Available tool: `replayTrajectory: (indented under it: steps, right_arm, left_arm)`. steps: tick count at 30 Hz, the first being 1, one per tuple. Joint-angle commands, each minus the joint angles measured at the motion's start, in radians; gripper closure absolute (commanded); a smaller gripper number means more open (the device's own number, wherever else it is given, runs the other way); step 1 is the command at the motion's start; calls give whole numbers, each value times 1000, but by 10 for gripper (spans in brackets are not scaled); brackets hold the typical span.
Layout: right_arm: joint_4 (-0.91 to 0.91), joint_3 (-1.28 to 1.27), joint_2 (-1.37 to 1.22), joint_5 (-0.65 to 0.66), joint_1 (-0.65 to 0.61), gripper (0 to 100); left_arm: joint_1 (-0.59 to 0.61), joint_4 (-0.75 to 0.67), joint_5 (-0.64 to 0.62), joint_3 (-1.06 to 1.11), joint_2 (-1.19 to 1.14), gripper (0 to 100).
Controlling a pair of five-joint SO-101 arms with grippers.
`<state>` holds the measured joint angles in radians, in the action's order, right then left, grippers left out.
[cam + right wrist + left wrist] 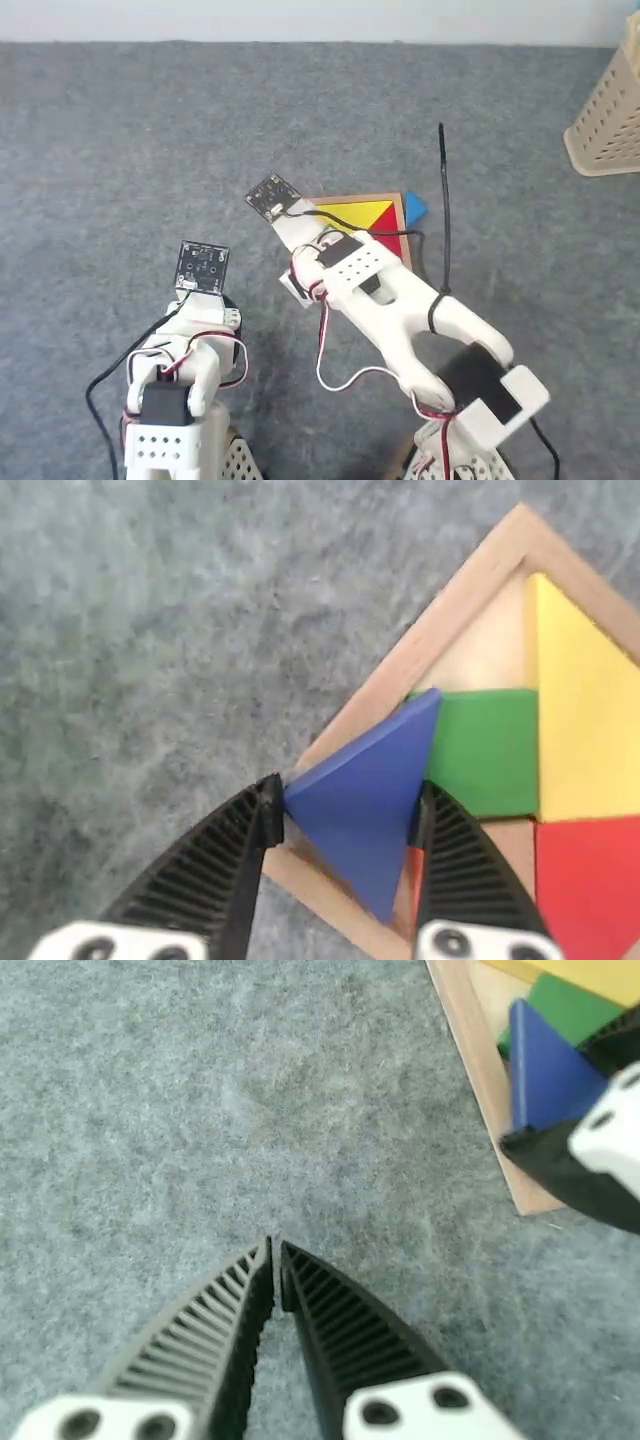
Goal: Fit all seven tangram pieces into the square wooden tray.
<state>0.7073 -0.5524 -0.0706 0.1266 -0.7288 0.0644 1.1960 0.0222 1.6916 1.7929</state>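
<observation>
Blue triangle (362, 815) in right hand (347, 790), across the tray's (450, 588) wooden rim.

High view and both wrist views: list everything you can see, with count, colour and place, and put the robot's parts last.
square wooden tray: one, light wood, mid-table.
yellow triangular piece: one, yellow, inside the tray.
green flat piece: one, green, inside the tray beside the yellow one.
red flat pieces: two, red, inside the tray.
dark blue triangular piece: one, dark blue, over the tray's rim.
light blue flat piece: one, light blue, just outside the tray.
beige perforated basket: one, beige, far right edge.
grey felt mat: one, grey, under everything.
left tool: one, black, shut, over bare mat.
right tool: one, black, gripping the dark blue piece.
</observation>
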Motion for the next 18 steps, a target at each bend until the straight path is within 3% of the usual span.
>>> replayTrajectory:
  steps: [1,6,18]
  right_arm:
    - [-2,49,10,71,19,847]
    - [36,51,10,97,25,772]
    - [127,83,62,100,28,771]
  left_arm:
    - [6,5,-9,-5,3,989]
    - [5,5,-9,-5,3,989]
    - [5,5,-9,-5,3,989]
